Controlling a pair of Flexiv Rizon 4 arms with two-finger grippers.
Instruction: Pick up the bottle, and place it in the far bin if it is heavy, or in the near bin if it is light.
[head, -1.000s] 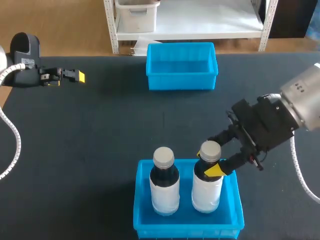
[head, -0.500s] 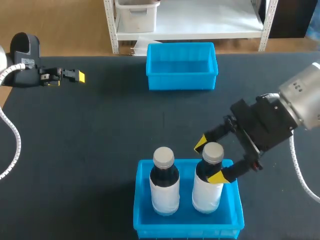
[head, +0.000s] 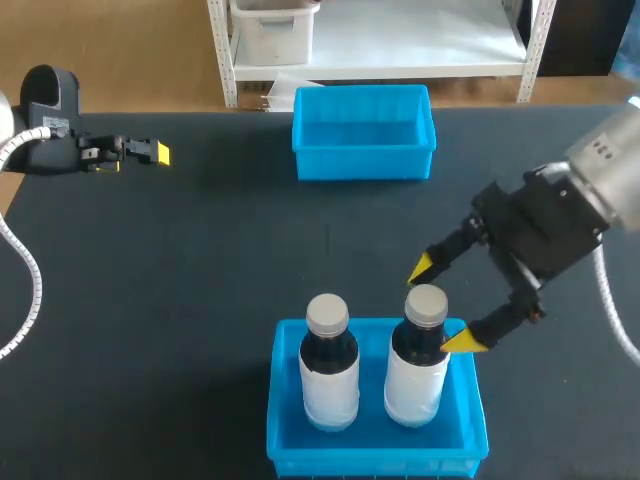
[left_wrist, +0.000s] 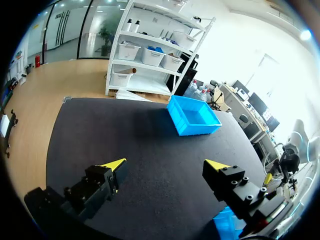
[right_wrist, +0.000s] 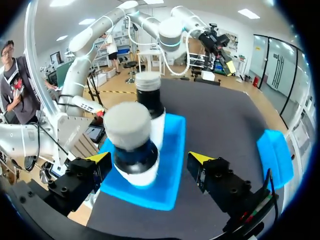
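Here, bottle (head: 416, 372) between spread right claw (head: 441, 305).

A black, matte table (head: 200, 270), spanning the head view side to side.

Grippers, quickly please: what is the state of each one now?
Left yellow-tipped gripper: open, holding nothing.
Right yellow-tipped gripper: open, straddling the grey-capped white-labelled bottle, not gripping it.
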